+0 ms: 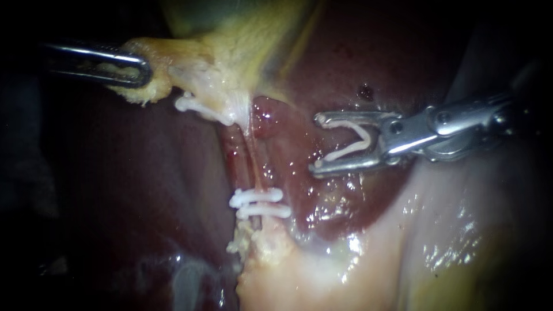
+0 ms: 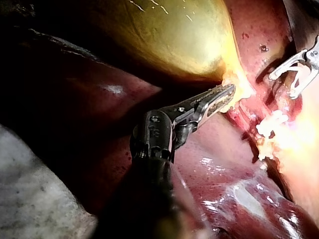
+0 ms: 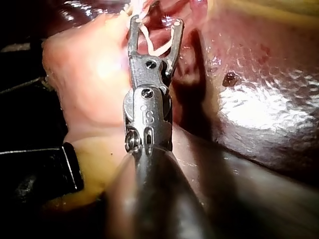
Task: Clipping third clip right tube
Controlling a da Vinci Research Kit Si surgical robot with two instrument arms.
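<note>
Clamping a fold of yellow tissue at the neck of the gallbladder (image 1: pixel 242 34) with the left instrument (image 1: pixel 141 72), jaws pressed on it from both sides. Same grip seen in the left wrist view (image 2: pixel 222 94), at the edge of the gallbladder body (image 2: pixel 174 35), over the dark liver (image 2: pixel 224 189).

Entering from the right with the right instrument (image 1: pixel 317 144), jaws spread wide in a V and carrying a loaded clip (image 1: pixel 351 143), white, one leg seated along each jaw. Nothing but that clip between the jaws. Confirmed in the right wrist view (image 3: pixel 155 21): clip legs against both jaws, tips over wet red tissue.

Running down from the gallbladder neck across the liver (image 1: pixel 115 173): thin reddish tube (image 1: pixel 245 155). Cannot tell left tube from right tube here. Crossed low down by two white clips, upper (image 1: pixel 256 197) and lower (image 1: pixel 265 211), touching or nearly so, both closed on the tube. Third white clip (image 1: pixel 201 109) up at the neck, just below the left instrument's hold.

Right instrument's tips near the tube, beside it, not touching, level with the bare stretch between the neck clip and the paired clips.
</note>
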